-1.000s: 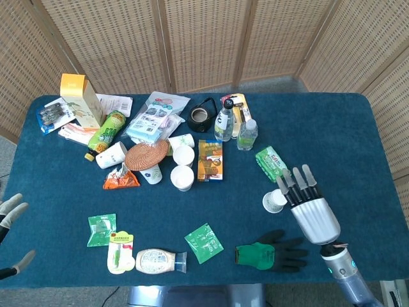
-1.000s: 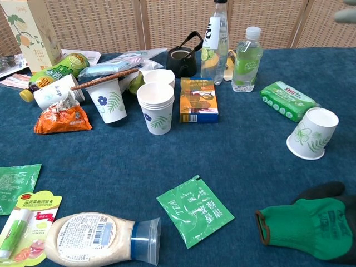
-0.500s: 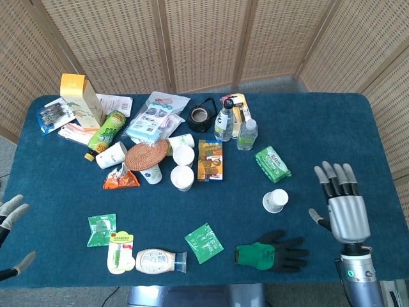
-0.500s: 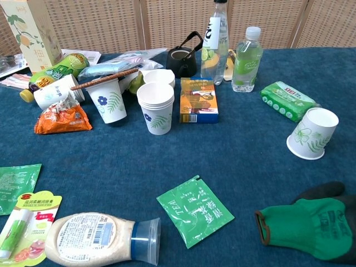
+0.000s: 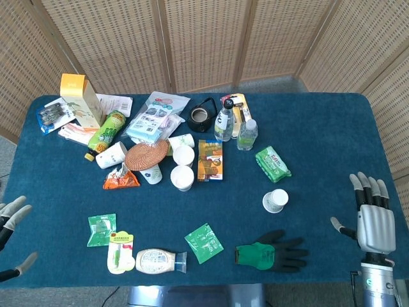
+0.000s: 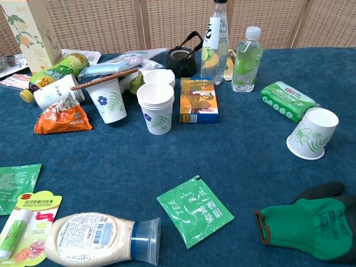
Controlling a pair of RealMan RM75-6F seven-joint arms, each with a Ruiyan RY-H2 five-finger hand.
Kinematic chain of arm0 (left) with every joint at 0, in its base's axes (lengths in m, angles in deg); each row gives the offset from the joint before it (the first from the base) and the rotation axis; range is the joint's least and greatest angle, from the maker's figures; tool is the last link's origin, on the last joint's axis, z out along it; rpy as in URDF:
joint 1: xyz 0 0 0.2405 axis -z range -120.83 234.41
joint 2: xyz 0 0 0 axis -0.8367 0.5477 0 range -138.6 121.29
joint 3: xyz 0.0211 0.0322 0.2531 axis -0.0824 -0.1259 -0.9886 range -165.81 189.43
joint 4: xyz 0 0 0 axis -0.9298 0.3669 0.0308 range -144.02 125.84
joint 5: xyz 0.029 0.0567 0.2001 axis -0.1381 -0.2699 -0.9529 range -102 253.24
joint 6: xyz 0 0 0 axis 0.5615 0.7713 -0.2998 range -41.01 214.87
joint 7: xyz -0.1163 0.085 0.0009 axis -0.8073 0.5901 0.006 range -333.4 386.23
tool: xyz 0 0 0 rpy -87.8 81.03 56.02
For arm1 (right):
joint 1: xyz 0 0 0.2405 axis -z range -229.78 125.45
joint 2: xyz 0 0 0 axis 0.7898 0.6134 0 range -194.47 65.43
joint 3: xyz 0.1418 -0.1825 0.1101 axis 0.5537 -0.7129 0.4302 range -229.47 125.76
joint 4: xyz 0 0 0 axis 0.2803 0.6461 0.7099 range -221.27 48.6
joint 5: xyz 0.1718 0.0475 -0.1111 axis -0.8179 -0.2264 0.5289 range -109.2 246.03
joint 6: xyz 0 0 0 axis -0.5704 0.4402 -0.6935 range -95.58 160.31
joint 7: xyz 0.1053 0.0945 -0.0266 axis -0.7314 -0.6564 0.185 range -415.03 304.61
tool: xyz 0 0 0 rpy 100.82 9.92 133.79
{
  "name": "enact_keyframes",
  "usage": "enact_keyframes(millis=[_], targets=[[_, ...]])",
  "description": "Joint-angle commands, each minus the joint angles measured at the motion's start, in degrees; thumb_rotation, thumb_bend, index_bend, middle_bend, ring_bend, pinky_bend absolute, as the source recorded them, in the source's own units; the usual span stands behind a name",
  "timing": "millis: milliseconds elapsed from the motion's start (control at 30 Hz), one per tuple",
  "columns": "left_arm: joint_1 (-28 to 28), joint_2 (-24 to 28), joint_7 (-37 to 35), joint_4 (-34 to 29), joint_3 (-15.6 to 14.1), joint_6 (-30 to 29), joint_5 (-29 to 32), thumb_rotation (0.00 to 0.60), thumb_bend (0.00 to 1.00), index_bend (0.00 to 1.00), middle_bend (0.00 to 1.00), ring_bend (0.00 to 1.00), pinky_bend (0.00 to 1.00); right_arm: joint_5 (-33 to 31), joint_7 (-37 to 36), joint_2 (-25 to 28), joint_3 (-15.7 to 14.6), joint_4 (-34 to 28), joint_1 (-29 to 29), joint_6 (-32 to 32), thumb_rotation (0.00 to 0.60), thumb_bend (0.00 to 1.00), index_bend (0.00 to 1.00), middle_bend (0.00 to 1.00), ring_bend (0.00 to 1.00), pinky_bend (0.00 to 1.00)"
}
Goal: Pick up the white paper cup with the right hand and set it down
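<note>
A white paper cup (image 5: 275, 201) with a green leaf print stands upside down on the blue table, at the right of the chest view (image 6: 311, 133), its mouth facing down. My right hand (image 5: 372, 214) hovers open well to the right of it, near the table's right edge, fingers spread and holding nothing. My left hand (image 5: 11, 217) shows at the far left edge of the head view, fingers apart and empty. Neither hand appears in the chest view.
A green and black glove (image 5: 271, 253) lies just in front of the cup. A green packet (image 5: 273, 164) sits behind it. Stacked paper cups (image 6: 156, 108), a snack box (image 5: 210, 160), bottles (image 5: 246, 134), a teapot (image 5: 200, 117) and sachets (image 5: 204, 242) crowd the centre and left.
My right hand has drawn away from the cup, moving right and back toward the table's right edge. The cup stays standing where it was.
</note>
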Motion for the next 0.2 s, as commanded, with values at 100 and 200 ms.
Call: enact_keyframes(millis=[100,200], targets=[[0.23,-0.18,0.41,-0.15,-0.01,0.62,0.17,0.600,0.33,0.00,0.00,0.00,0.00,-1.59,-0.59,1.46,0.28,-2.11,0.58,1.37,0.585,0.00,0.07,0.00,0.00,0.00],[0.24,-0.09,0.38,-0.13,-0.30,0.49,-0.76,0.600,0.33,0.00,0.00,0.00,0.00,-1.96,-1.35,2.13,0.50,-2.78,0.90,1.68,0.585,0.00,0.07,0.00,0.00,0.00]])
